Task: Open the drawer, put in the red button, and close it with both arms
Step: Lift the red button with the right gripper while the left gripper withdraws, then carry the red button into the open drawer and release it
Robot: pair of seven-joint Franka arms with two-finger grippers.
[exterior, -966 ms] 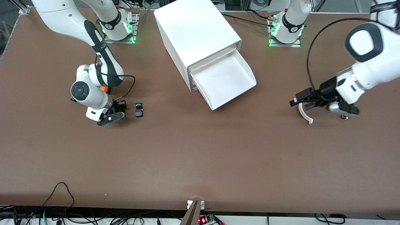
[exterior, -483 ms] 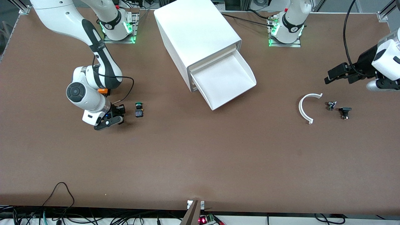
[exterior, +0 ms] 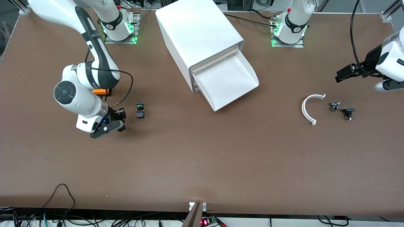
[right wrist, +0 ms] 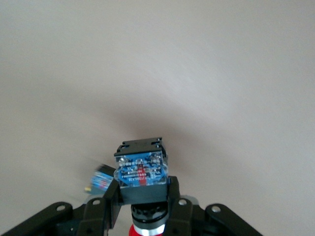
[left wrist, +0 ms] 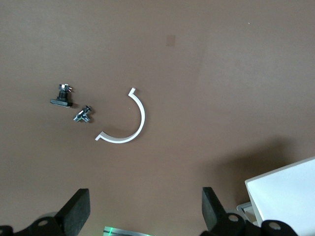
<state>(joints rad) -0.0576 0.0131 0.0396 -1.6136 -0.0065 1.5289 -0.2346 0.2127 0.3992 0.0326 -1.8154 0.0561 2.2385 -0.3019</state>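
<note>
You are looking at a robotics lab, not a home or shop. Two white arms (exterior: 91,47) are bolted to metal plates (exterior: 121,39) with green lights glowing at their bases, at the edge of a bare brown worktop (exterior: 202,157). Aluminium framing (exterior: 389,12) stands at the worktop's corners. Loose cables (exterior: 63,201) and a small circuit board (exterior: 208,220) with a red light lie along the edge nearest the front camera.

Your brown desk (exterior: 202,164) carries the white cabinet (exterior: 195,34), a green button (exterior: 140,111) just beside the right claw (exterior: 109,123), an orange box (exterior: 101,91) — and, under the left claw (exterior: 346,73), a white arc (exterior: 305,110) and two small black parts (exterior: 342,108).
</note>
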